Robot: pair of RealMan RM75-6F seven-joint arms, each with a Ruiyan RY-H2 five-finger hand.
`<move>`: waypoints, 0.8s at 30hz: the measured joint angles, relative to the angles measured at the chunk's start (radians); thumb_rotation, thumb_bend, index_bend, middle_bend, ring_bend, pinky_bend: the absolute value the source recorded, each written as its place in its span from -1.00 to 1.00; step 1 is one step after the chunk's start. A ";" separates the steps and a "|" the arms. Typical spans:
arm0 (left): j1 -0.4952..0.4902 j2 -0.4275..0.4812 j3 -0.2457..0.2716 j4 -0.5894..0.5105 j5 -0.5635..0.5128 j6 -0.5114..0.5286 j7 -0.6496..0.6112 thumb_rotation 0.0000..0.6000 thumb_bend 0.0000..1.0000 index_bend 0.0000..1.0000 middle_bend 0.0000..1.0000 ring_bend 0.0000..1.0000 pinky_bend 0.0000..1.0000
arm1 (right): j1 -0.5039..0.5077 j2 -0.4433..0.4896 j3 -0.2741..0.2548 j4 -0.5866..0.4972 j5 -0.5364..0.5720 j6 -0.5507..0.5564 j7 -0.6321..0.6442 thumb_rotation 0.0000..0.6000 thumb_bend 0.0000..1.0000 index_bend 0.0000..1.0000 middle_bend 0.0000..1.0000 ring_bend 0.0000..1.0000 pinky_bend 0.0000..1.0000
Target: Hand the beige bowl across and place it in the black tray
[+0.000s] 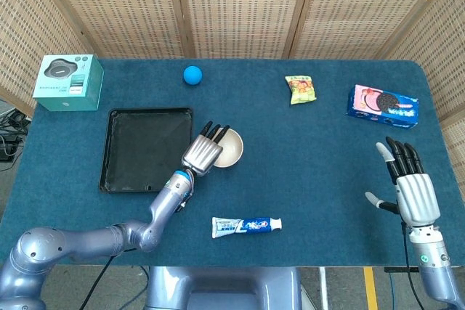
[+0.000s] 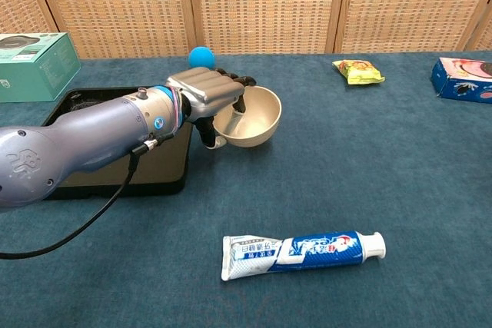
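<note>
On a dark blue cloth-covered table [image 1: 320,179], backed by woven wicker screens, the robot's left hand [image 1: 203,152] grips the near-left rim of a beige bowl [image 1: 228,149], fingers hooked inside and thumb outside. In the chest view the beige bowl [image 2: 250,117] is tipped, its right side raised off the cloth, with the left hand [image 2: 204,94] closed on its left edge. The bowl sits just right of a black tray [image 1: 123,172], outside it, near the tray's right rim. The tray [image 2: 165,178] lies flat at the left of the table.

At the near right, the right hand [image 1: 408,186] is held upright with fingers spread apart, holding nothing.

A blue ball [image 1: 192,74] rests at the far side, beyond the tray. A teal box [image 1: 68,82] stands at the far left corner. A small yellow snack packet [image 1: 300,89] lies far and right of centre, and a blue cookie package [image 1: 383,105] lies further right. A toothpaste tube [image 1: 247,226] lies on its side at the near edge, well apart from the bowl.
</note>
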 measured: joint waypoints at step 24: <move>0.232 0.281 0.126 -0.156 0.154 0.154 -0.199 1.00 -0.13 0.45 -1.00 -1.00 -1.00 | -0.010 0.009 -0.002 -0.027 -0.026 0.021 -0.026 1.00 -0.60 -0.94 -1.00 -1.00 -1.00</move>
